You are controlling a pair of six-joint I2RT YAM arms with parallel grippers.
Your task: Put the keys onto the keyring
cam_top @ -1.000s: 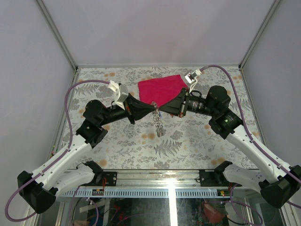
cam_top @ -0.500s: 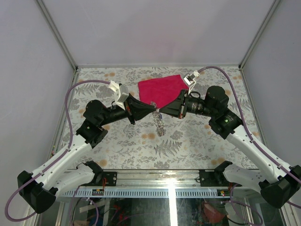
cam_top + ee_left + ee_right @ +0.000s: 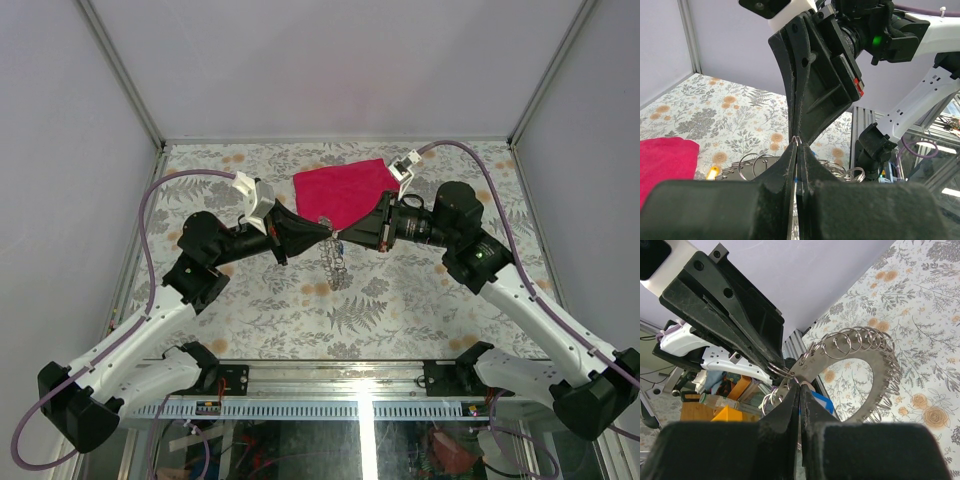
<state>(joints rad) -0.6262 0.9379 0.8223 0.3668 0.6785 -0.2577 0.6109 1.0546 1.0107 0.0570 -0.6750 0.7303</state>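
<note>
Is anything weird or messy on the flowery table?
Nothing's spilled or broken. The odd bit: the keyring dangles in mid-air, crowded with little rings, pinched where the left gripper and right gripper meet tip to tip.

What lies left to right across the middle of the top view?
Left wrist camera → left fingers → keyring → right fingers → right wrist camera. Red cloth overlaps several, so omitted.

A flat magenta cloth (image 3: 342, 190) toward the far middle of the grey floral-patterned table (image 3: 400, 290)
</note>
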